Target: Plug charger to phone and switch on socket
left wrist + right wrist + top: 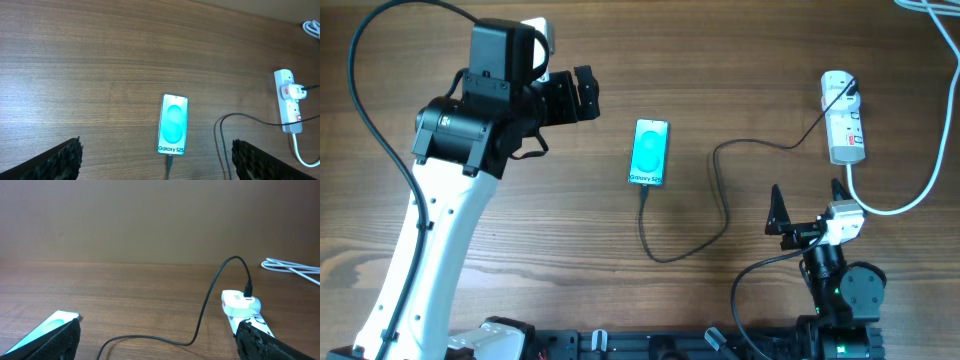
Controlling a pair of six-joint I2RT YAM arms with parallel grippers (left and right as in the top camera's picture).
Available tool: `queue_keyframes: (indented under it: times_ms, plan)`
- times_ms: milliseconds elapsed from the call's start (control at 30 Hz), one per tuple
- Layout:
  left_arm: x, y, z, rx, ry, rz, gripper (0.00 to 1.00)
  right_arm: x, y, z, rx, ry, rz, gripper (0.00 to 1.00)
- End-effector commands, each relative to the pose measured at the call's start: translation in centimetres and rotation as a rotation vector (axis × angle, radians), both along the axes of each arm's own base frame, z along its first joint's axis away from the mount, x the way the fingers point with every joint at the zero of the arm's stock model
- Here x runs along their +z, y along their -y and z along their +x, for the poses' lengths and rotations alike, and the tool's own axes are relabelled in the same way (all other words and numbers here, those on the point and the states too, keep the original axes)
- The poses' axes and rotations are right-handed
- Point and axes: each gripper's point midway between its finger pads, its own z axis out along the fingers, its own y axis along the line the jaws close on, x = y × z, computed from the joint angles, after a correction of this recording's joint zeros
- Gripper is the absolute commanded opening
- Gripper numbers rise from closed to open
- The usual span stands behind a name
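Seemingly the charger (665, 258) already meets the phone's (650, 150) lower edge mid-table, though I can't confirm it's seated. Left gripper (588, 95) and right gripper (808, 208) both stand spread and empty; I'd press the right one squarely onto the socket's (844, 130) red switch nearby.

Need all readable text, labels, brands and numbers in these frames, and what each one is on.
"Galaxy S25": white text on the phone, near one end of its cyan screen.
Red marks on the socket: too small to read.
Nothing else is readable in any view.
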Motion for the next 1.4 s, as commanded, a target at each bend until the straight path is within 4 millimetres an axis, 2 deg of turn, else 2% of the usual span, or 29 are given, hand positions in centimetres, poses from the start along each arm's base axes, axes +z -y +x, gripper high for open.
queue_keyframes:
  times_ms: [0,133,333,533,733,900,1033,1200,1367]
  plan:
    - [0.1,-0.4,0.0,0.020,0.006,0.005,1.00,0.4,-0.1,-0.1,0.003,0.018,-0.013,1.00]
    - [0.6,-1.1,-0.3,0.039,0.022,0.029,1.00,0.4,-0.1,-0.1,0.003,0.018,-0.013,1.00]
    - [0.4,-2.0,-2.7,0.048,-0.031,0.050,1.00,0.4,-0.1,-0.1,0.003,0.018,-0.013,1.00]
    - [1.4,-2.4,-4.2,0.047,0.000,0.042,1.00,0.4,-0.1,-0.1,0.003,0.018,-0.013,1.00]
    - [1.1,-2.8,-5.9,0.046,0.057,0.027,1.00,0.4,-0.1,-0.1,0.003,0.018,-0.013,1.00]
    - [-0.9,-3.1,-7.0,0.036,0.115,0.014,1.00,0.4,-0.1,-0.1,0.003,0.018,-0.013,1.00]
    - [-3.2,-2.1,-7.5,-0.075,0.236,-0.063,1.00,0.4,-0.1,-0.1,0.003,0.018,-0.013,1.00]
    - [-4.8,-1.8,-8.5,-0.145,0.347,-0.106,1.00,0.4,-0.1,-0.1,0.003,0.018,-0.013,1.00]
    - [-5.8,-2.5,-9.9,-0.133,0.410,-0.105,1.00,0.4,-0.1,-0.1,0.003,0.018,-0.013,1.00]
